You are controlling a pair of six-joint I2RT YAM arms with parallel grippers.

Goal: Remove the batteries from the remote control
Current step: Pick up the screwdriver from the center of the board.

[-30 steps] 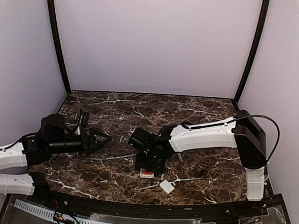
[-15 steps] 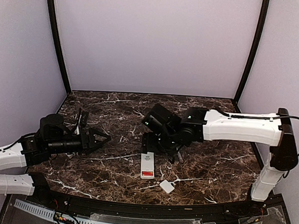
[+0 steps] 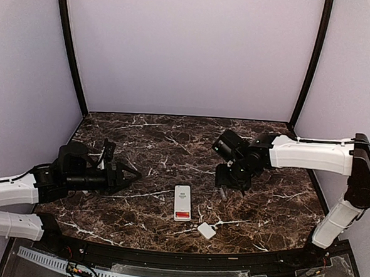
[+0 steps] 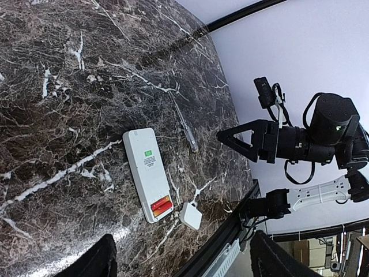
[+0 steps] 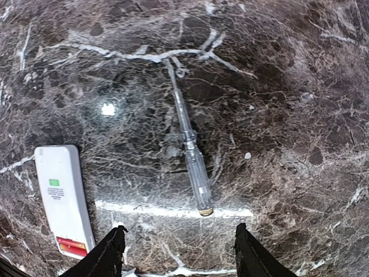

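Note:
The white remote control (image 3: 182, 202) lies face down near the table's front centre, also seen in the left wrist view (image 4: 147, 173) and the right wrist view (image 5: 62, 199). Its near end is uncovered and shows red batteries (image 4: 161, 205) (image 5: 71, 246) seated in the bay. My left gripper (image 3: 132, 172) (image 4: 184, 262) hovers open and empty well left of the remote. My right gripper (image 3: 231, 182) (image 5: 180, 254) hangs open and empty to the remote's back right, above a clear-handled screwdriver (image 5: 187, 144).
A small white battery cover (image 3: 207, 230) (image 4: 190, 216) lies just right of the remote's near end, close to the black front rail (image 3: 184, 259). The screwdriver (image 3: 222, 192) (image 4: 185, 126) lies on the marble between the remote and the right arm.
My right arm has lifted off the remote and swung back and to the right, now over the screwdriver, leaving the remote uncovered. My left arm has edged slightly right.

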